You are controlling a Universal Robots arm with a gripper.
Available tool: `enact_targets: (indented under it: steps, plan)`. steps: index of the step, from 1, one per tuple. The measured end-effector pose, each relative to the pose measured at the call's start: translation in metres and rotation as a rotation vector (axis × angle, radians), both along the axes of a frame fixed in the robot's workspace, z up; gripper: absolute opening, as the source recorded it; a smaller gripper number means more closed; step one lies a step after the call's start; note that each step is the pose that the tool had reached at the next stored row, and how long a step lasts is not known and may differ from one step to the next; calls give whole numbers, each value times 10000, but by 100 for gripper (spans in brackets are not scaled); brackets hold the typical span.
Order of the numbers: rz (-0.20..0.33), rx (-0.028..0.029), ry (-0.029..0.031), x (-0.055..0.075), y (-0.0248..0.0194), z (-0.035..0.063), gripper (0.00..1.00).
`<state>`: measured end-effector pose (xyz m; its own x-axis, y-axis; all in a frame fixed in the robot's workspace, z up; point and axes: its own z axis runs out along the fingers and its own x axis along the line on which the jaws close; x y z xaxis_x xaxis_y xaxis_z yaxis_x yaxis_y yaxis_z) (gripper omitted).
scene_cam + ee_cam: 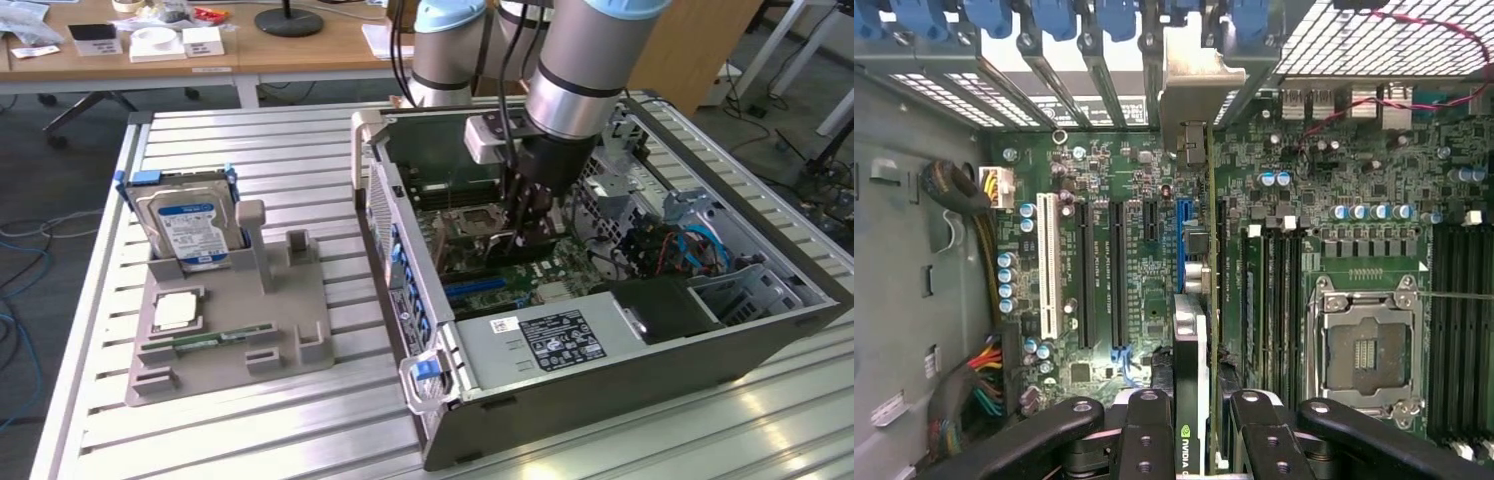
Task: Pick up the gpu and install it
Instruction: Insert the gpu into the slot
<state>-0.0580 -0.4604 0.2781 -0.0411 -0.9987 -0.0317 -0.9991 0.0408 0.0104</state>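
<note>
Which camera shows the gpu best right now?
The wrist view: the gpu runs edge-on from the gripper to its silver bracket over the motherboard slots. In the exterior view it is a dark sliver below the gripper.

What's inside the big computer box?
Inside the computer case sit a green motherboard, coloured cables and the gripper holding the gpu. The slot beneath the gpu is covered.

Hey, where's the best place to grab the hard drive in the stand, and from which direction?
Grip the hard drive by its flat faces near the top edge, coming from above. It stands upright in the grey stand, so its lower part is boxed in and only the top is free.
</note>
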Motion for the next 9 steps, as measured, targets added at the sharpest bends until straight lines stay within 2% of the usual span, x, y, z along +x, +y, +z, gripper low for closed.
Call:
enact_targets:
  steps: [9]
  plan:
    - [1,-1,-19,-51,0,-60,27]
